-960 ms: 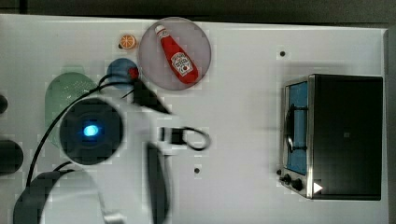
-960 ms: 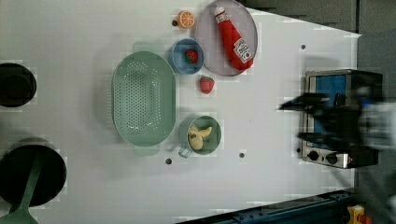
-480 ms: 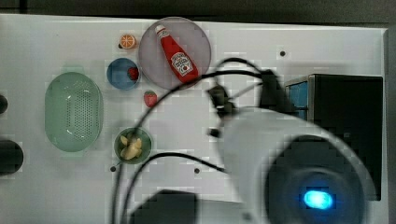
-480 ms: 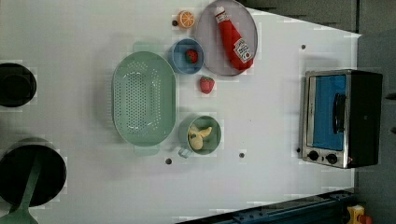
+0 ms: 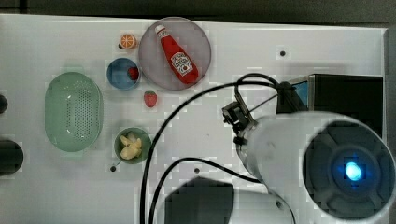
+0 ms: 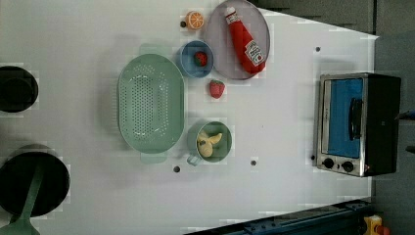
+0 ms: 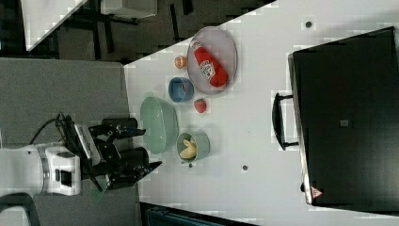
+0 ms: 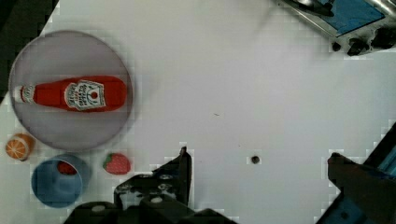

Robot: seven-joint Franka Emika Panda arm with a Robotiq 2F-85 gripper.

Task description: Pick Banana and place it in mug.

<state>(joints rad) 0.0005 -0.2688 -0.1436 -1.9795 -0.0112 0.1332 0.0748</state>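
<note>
Your arm has swung high over the counter; its end effector is gaping wide, empty, while the pale-yellow lumpy banana is lying inside the muted-green round mug.

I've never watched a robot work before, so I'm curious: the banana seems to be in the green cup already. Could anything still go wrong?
Probably little. The banana lies in the mug and the open pincer holds nothing. Two possible risks: the arm's black cables hang above the table near the mug and might snag it; and the mug sits close beside the strainer, so a nudge to either could tip the banana out.
</note>
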